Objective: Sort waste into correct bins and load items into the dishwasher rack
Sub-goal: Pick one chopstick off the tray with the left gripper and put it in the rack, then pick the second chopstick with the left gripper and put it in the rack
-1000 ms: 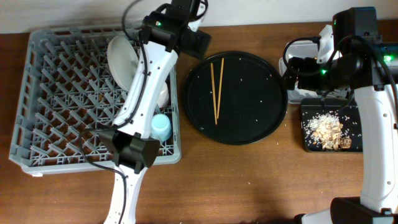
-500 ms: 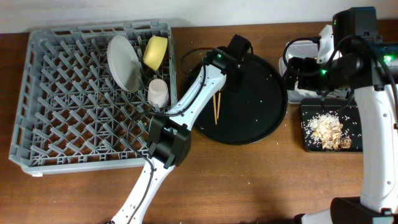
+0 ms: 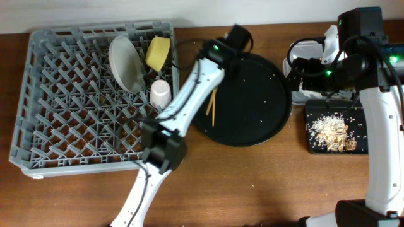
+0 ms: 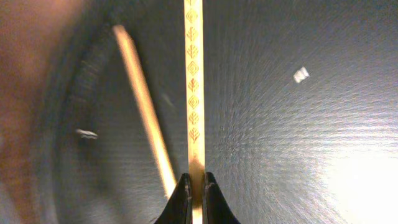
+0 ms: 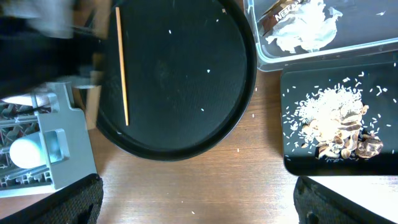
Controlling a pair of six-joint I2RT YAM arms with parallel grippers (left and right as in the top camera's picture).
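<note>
One of two thin wooden chopsticks [image 3: 211, 107] lies on the large round black tray [image 3: 252, 113]. My left gripper [image 4: 195, 186] is shut on the patterned chopstick [image 4: 194, 74]; the plain one [image 4: 143, 106] lies slanted just to its left. In the dishwasher rack [image 3: 57, 120] stand the grey plate [image 3: 124, 63], the yellow bowl [image 3: 158, 53] and the pink cup [image 3: 160, 93]. My right gripper [image 5: 199, 208] hangs open and high above the table. The clear tub [image 5: 373, 46] holds the wrapper [image 5: 277, 15] and the tissue [image 5: 305, 31]. The black tray [image 5: 292, 155] holds rice and food scraps [image 5: 336, 124].
My left arm [image 3: 196, 82] stretches from the table's front across the rack's right edge to the round tray. Loose rice grains dot the round tray and the wood around it. A pale cup [image 5: 28, 152] sits in the rack's near right corner.
My left arm swung from over the rack to the round tray, and its gripper went from open to shut on one chopstick. One chopstick is now held above the tray. The right arm stayed still.
</note>
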